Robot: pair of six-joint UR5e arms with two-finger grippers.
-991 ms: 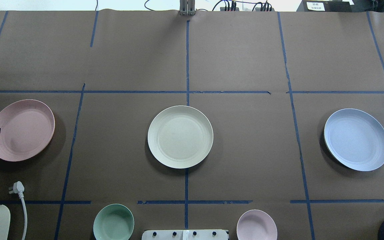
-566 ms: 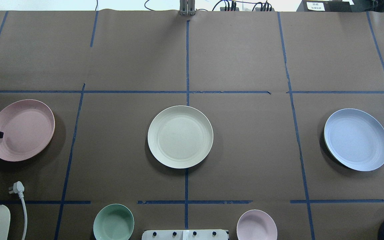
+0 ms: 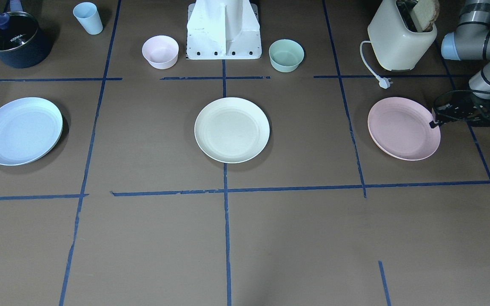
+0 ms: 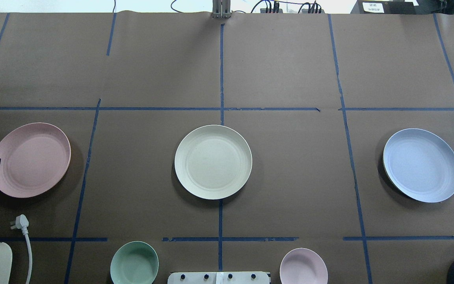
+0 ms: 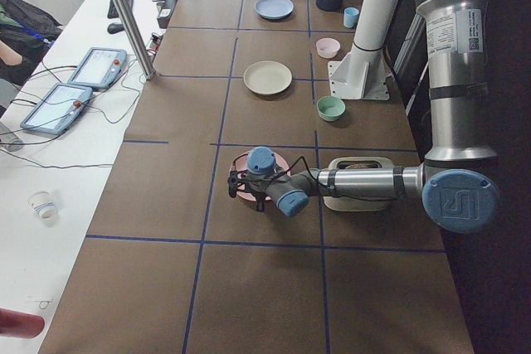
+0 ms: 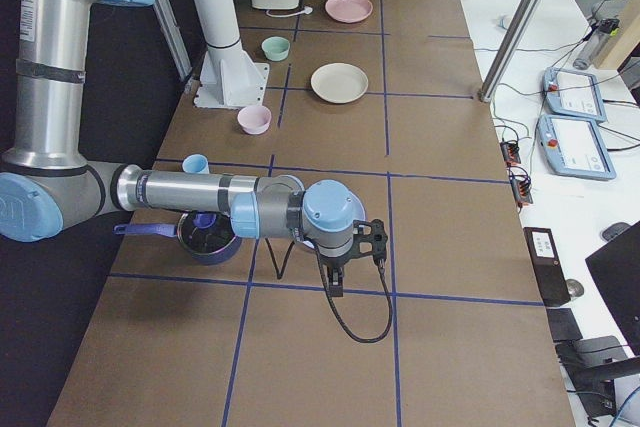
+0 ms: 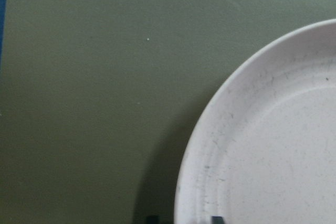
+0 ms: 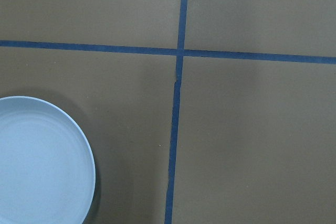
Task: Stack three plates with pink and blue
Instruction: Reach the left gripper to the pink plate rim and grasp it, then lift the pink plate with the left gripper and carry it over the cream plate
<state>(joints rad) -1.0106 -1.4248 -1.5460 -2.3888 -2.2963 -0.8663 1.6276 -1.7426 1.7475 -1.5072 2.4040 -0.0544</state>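
While the left gripper [image 3: 433, 123] sits low at the outer edge of the pink plate [image 4: 31, 159], its fingers [image 7: 217, 219] straddle the rim, one inside and one outside, closed narrowly on it. That plate lies at the table's left end, with a plug [image 4: 21, 221] near its robot-side edge and a toaster [image 3: 398, 38] behind the plug. Bare brown paper runs from it to the cream plate [image 4: 213, 161] at centre, crossed only by a tape line [image 4: 87, 169]. A similar open stretch separates the cream plate from the blue plate [image 4: 421, 165] at the right end. The right gripper [image 6: 337, 285] hangs over bare paper near a tape crossing, off the blue plate's edge; it is wide open. A green bowl [image 4: 134, 263] and a pink bowl [image 4: 303, 266] stand by the robot's base, apart from the plates.
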